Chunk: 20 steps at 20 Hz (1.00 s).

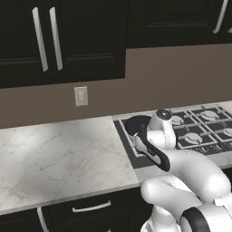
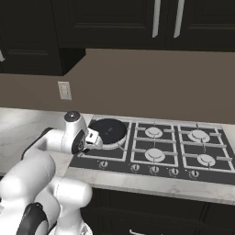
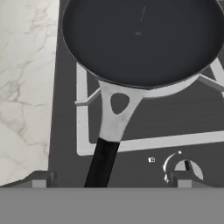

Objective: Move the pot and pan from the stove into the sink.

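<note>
Sat flat and upright on the rear left burner of the stove (image 2: pixel 156 149): the pan (image 2: pixel 108 130), shallow, round, black inside, empty. Rested on a grey grate close to the stove's left edge, just beside the pale marble counter. Showed in the hand view as a wide dark disc (image 3: pixel 142 39) with a silver forked bracket at the rim, running into a long thin black handle (image 3: pixel 101 162) that pointed toward the stove's front edge, left of a silver knob. Lay partly hidden behind the arm in the left base view (image 1: pixel 136 123). Was a black gas cooktop, the stove (image 1: pixel 206 131), with round burners under grey grates.
</note>
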Motion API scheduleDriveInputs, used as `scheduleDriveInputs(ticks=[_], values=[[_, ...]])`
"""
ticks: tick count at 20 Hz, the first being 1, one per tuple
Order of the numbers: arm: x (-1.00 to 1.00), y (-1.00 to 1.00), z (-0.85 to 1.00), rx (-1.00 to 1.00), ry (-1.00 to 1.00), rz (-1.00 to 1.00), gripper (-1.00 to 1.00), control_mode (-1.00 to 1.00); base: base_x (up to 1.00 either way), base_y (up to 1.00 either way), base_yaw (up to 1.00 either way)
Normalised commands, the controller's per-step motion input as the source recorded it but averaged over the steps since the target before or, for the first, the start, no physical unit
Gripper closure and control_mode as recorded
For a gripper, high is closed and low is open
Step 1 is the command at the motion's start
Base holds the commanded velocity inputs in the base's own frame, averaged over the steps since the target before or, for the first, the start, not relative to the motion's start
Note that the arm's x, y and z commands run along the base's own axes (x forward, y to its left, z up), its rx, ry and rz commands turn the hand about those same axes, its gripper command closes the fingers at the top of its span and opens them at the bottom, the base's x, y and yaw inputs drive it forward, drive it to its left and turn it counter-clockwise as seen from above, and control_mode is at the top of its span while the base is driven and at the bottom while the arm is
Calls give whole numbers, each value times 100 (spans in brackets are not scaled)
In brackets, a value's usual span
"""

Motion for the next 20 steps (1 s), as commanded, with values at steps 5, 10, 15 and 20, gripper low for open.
scheduleDriveInputs(ticks=[5,10,15,20], values=[[-5,1,-80,3,-12,0,-100,-100,0,0,0],[-7,0,-68,0,-9,0,-100,-100,0,0,0],[-13,0,-78,0,-8,0,-100,-100,0,0,0],[-19,3,-84,0,-6,0,-100,-100,0,0,0]])
